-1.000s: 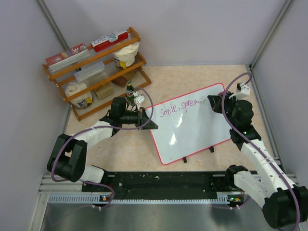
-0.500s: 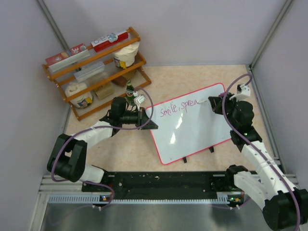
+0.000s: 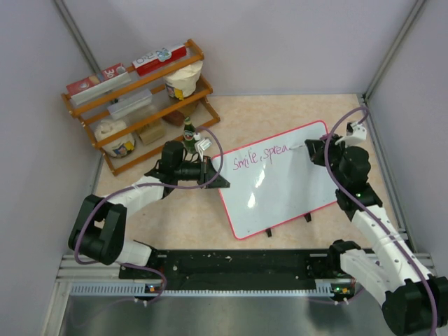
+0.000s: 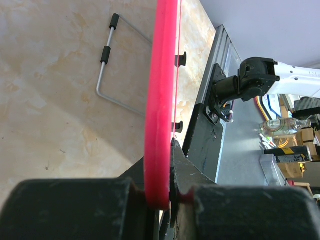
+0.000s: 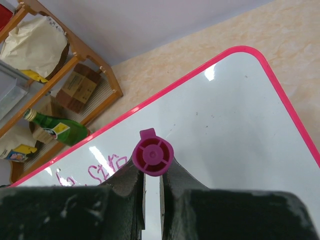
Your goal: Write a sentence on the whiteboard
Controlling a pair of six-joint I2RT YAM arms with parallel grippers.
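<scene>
The whiteboard (image 3: 287,189), white with a pink-red frame, stands tilted at the table's middle right. My left gripper (image 3: 213,175) is shut on its left frame edge (image 4: 161,100), and in the left wrist view the pink rim sits pinched between the fingers of that gripper (image 4: 165,192). The sentence (image 3: 260,157), in thin pink handwriting, runs along the board's upper left and its last letters (image 5: 100,172) show in the right wrist view. My right gripper (image 3: 309,148) is shut on a magenta marker (image 5: 153,156), held end-on over the board (image 5: 225,130) just right of the writing.
A wooden rack (image 3: 140,98) with boxes, bags and tubs stands at the back left, with a green bottle (image 3: 187,133) in front of it, close behind my left wrist. The board's wire stand (image 4: 107,65) lies behind it. Grey walls close in on both sides.
My right gripper with the marker has barely shifted at the end of the writing. The left gripper and the board have not moved.
</scene>
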